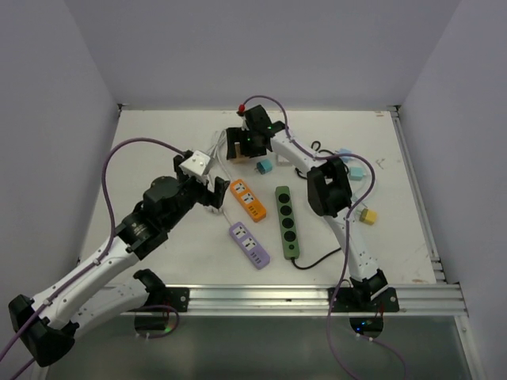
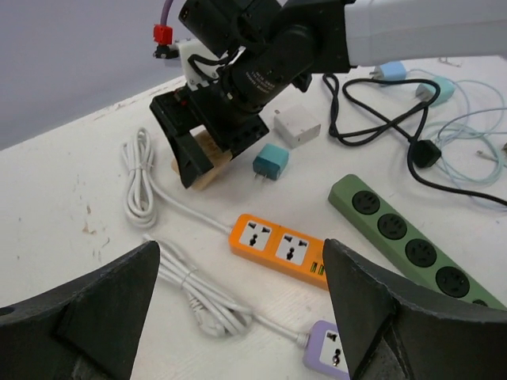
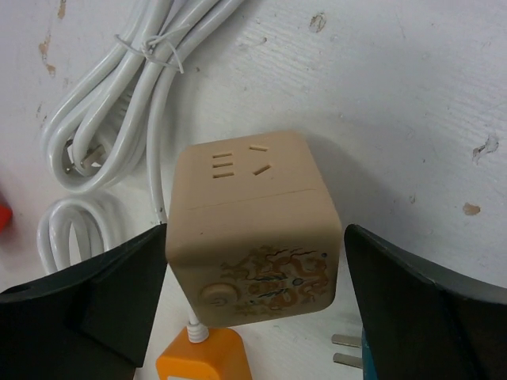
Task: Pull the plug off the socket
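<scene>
Two wide-apart grippers: left gripper (image 2: 238, 317) hovers, right gripper (image 3: 255, 297) straddles the beige cube-shaped plastic socket (image 3: 249, 202); I'd clamp its flat sides squarely, low down.

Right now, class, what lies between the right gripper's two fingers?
The beige cube socket: the right gripper straddles it closely, clearest in the right wrist view. Whether the fingers press it is unclear.

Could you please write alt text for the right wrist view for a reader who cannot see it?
A beige cube socket sits on a white table, closely flanked on both sides by the right tool. Bundled white cable lies at upper left; the end of an orange power strip shows below.
</scene>
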